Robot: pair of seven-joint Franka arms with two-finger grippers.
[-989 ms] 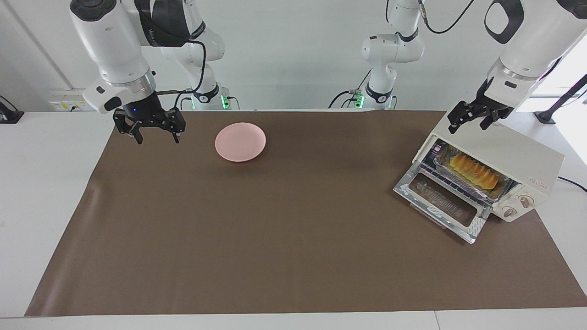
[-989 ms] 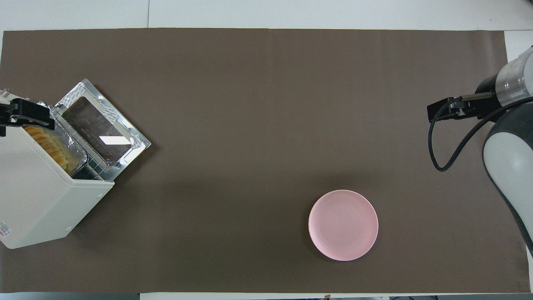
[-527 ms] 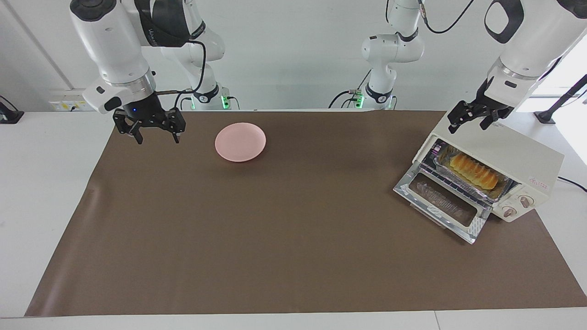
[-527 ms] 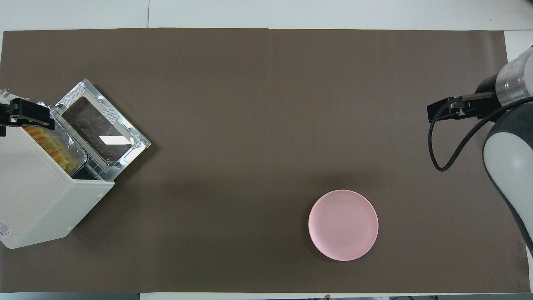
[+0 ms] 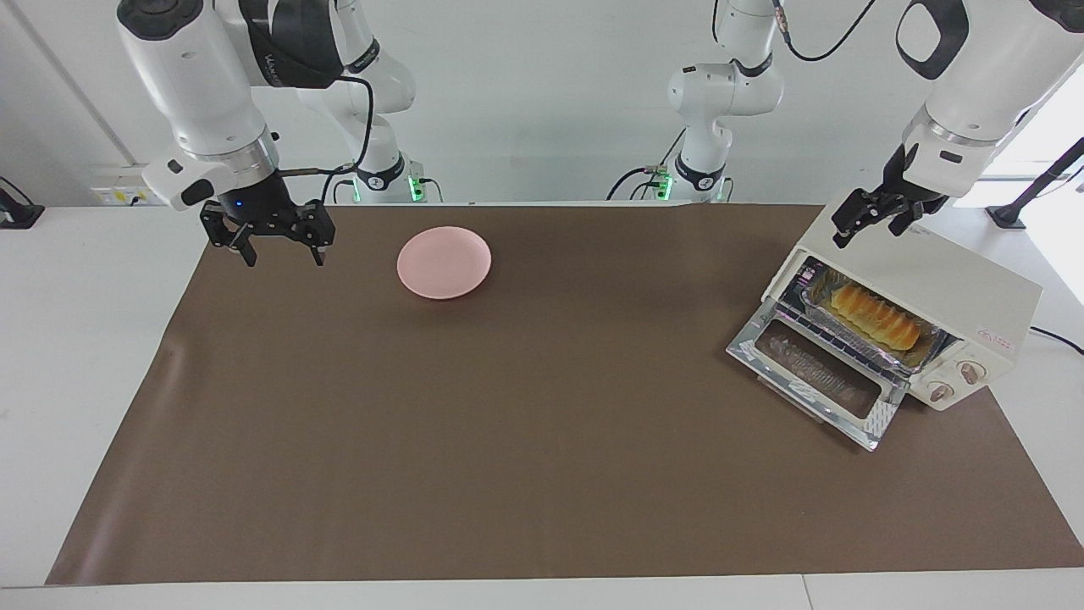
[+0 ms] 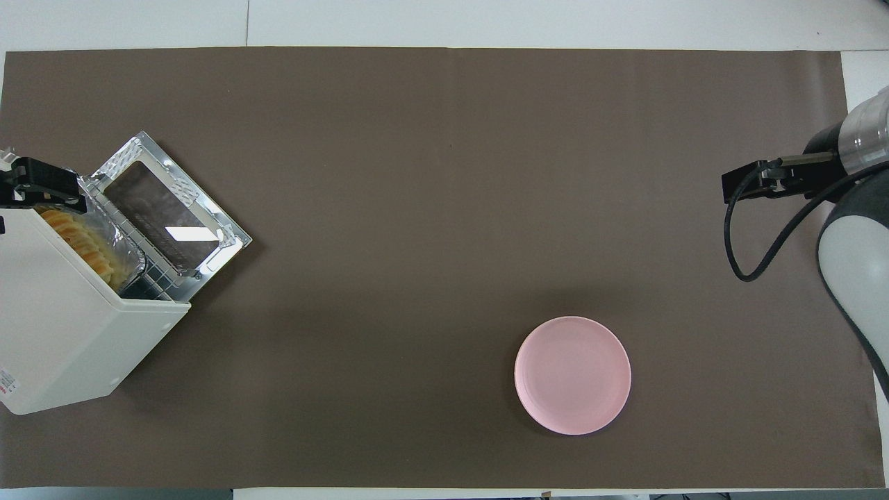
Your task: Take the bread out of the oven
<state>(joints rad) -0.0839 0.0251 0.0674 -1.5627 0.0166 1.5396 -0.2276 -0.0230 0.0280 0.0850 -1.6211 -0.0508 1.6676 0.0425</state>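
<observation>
Right gripper (image 5: 282,254): hangs in the air over the brown mat's corner at the right arm's end of the table, fingers spread apart, nothing between them. A blue light glows on its wrist.
Right arm writing: pale lettering runs along the black sleeve of the upper arm; I cannot read it from here.
Mat (image 5: 542,474): one brown sheet covering most of the white table.
Plate (image 5: 444,262): pink, round and bare, lying flat on the mat close to the robots, well apart from the right gripper and well apart from the oven.
Arm bases: green lights show at the foot of each one.
Oven (image 5: 948,288): cream-white box at the left arm's end of the table, set at an angle, its glass door (image 5: 817,373) dropped open and lying flat in front of it. Two round knobs sit at one end of the front.
Oven label: a small sticker with red print near the top corner above the knobs; too small to read.
Foil tray (image 5: 817,292): crinkled silver, on the wire rack inside the oven.
Bread (image 5: 875,315): golden ridged loaf lying in the foil tray, inside the oven.
Left gripper (image 5: 865,226): just over the oven's top edge above the opening, fingers apart, holding nothing.
</observation>
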